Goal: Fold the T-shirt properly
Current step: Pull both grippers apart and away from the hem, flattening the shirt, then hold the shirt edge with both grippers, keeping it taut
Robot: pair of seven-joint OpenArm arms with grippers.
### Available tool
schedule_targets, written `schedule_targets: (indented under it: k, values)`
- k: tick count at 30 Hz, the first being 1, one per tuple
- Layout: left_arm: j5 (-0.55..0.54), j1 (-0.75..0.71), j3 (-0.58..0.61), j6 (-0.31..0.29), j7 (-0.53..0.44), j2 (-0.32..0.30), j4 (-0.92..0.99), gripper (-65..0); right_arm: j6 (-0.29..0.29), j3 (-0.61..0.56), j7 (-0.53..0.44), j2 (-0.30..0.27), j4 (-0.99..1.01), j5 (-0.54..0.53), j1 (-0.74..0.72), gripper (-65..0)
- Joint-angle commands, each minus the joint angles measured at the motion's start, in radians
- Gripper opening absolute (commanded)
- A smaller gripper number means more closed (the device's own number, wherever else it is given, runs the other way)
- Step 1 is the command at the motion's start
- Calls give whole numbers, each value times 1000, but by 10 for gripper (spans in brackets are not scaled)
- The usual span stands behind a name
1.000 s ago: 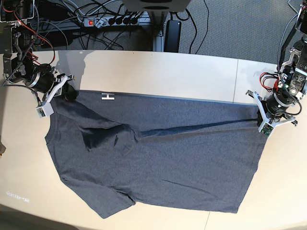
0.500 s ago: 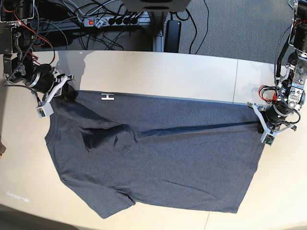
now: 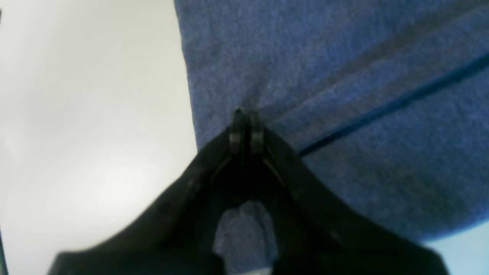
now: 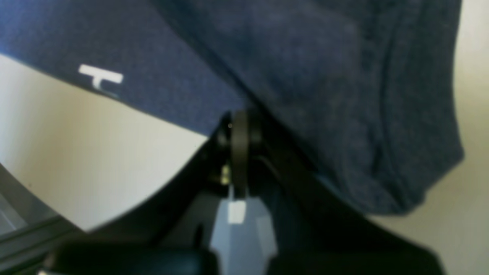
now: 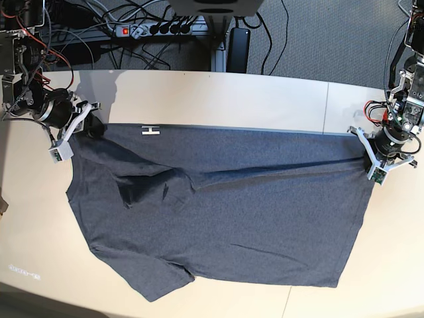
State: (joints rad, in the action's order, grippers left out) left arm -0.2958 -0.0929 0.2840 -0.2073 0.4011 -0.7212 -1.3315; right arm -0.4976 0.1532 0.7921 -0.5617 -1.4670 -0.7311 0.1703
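A pale beige table [image 5: 218,93] fills most of the base view, with a seam running across it near its right end. Behind its far edge lies grey carpeted floor [image 5: 318,40]. A power strip [image 5: 156,28] with a red switch sits there among tangled black cables [image 5: 271,33]. Light falls evenly, with soft shadows.
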Motion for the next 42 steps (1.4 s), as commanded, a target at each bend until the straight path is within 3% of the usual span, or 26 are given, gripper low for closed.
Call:
schedule_targets:
  k: [1, 9, 14, 26, 35, 42]
  values:
    - [8, -33, 4, 2, 112, -20, 3, -637, -74, 10, 28, -29, -7, 22, 7, -650]
    - [54, -145, 3, 66, 112, -41, -173, -637, -74, 58, 31, -42, -11, 3, 94, -650]
    - [56, -193, 3, 65, 112, -41, -261, -637, -74, 140, 32, -42, -15, -34, 172, -650]
    - [80, -229, 3, 65, 127, -41, -275, -637, -75, 274, 31, -39, -76, -63, 337, -650]
    - [126, -245, 3, 95, 111, -41, -322, -637, -75, 275, 0, -39, -213, -62, 328, -650]
    - [133, -237, 3, 95, 93, -40, -349, -637, -75, 274, -2, -39, -270, -34, 198, -650]
